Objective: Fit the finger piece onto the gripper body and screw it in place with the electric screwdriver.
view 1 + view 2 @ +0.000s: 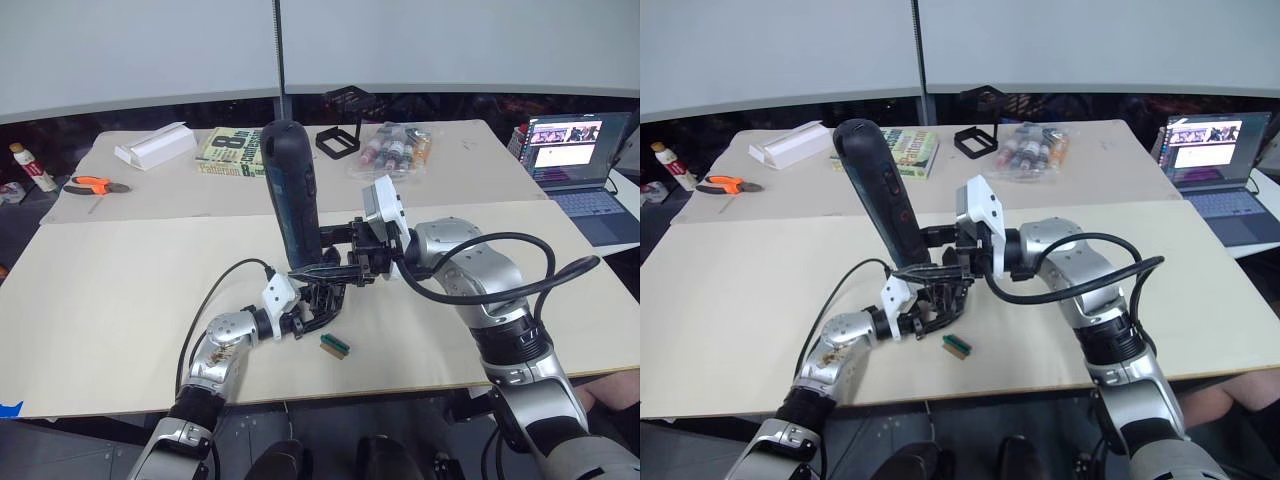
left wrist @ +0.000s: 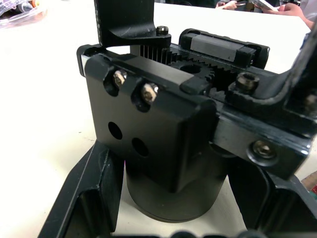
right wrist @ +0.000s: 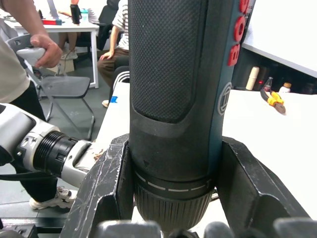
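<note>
The electric screwdriver (image 1: 290, 190) stands nearly upright over the middle of the table, leaning slightly, bit end down. My right gripper (image 1: 320, 268) is shut on its lower part, and in the right wrist view both fingers (image 3: 106, 188) press its barrel (image 3: 173, 74). Directly under it sits the gripper body (image 1: 322, 298), a chunky black block on the tabletop, with my left gripper (image 1: 312, 308) shut on it. The left wrist view shows its toothed rack, two screws and two empty holes (image 2: 163, 134). The bit tip is hidden. I cannot tell the finger piece apart from the body.
A tiny green block (image 1: 335, 346) lies just in front of the gripper body. At the back are orange-handled pliers (image 1: 95, 185), a white box (image 1: 155, 147), a book (image 1: 232, 152), a black frame (image 1: 340, 135) and a bag of bottles (image 1: 395, 150). A laptop (image 1: 575, 150) is far right.
</note>
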Tool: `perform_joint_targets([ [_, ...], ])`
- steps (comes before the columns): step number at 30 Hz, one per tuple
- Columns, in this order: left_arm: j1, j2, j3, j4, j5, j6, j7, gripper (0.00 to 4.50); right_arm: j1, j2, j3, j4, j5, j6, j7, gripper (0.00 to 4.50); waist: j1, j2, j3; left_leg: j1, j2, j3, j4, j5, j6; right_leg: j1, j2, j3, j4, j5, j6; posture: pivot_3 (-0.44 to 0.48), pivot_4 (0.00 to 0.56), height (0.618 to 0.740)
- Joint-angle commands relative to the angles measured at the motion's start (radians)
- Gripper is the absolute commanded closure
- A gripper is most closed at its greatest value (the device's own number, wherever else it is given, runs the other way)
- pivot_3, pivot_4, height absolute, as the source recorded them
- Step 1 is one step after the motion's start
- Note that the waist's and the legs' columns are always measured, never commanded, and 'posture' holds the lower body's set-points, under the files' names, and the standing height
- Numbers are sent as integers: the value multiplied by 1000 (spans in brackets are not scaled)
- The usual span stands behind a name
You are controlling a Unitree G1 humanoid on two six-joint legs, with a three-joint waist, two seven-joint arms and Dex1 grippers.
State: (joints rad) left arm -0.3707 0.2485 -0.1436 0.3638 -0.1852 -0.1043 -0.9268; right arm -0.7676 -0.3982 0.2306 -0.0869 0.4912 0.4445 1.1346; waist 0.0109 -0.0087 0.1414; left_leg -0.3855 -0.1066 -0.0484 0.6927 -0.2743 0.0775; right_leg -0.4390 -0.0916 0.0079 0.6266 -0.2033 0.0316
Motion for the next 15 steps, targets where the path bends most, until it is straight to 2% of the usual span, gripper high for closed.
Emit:
perform_joint_targets([
  [1,16,6,-9,-22,-2,-1,-12,2025,28,-22,43,29,-55,12,6,2566,0,0,0,0,0,0,0,0,0,0,0,0,0,0,0,0,150,740],
  [11,23,6,-12,-3,6,-15,-10,2025,-32,-20,-41,-43,16,-20,40,2566,0,0,0,-2,0,0,0,0,0,0,0,0,0,0,0,0,150,740],
  [15,24,7,-15,20,21,-24,0,2025,-60,11,-108,-91,109,-44,69,2566,0,0,0,-4,0,0,0,0,0,-1,0,0,0,0,0,0,150,740],
])
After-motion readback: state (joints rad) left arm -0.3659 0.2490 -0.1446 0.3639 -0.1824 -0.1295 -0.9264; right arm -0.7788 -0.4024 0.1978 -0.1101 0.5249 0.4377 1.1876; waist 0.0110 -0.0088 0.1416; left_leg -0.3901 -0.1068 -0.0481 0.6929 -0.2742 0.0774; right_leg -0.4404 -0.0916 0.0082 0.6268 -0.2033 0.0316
